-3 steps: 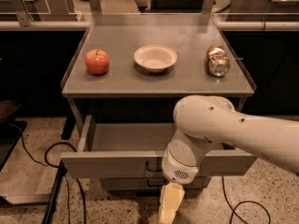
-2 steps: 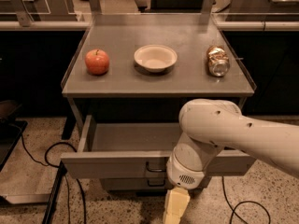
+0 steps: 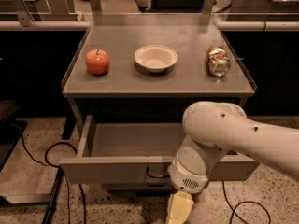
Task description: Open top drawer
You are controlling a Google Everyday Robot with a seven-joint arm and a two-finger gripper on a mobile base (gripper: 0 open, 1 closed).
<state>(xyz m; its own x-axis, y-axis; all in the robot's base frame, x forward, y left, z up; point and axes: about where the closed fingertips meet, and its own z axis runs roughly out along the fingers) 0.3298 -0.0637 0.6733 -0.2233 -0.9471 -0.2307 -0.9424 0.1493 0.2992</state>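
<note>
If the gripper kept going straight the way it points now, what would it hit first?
Most likely the speckled floor. The gripper hangs just below the front of the open top drawer, pointing downward. Its tip runs off the picture's bottom edge, so depth is unclear.

**White arm, pale yellow gripper**

The arm (image 3: 233,129) is a thick, smooth white shell, rounded, with a few small dark dots on it. Its round wrist (image 3: 189,171) has a patch of fine holes. The gripper (image 3: 180,210), cream-yellow, is directly under the wrist, at the bottom edge of the view.
</note>
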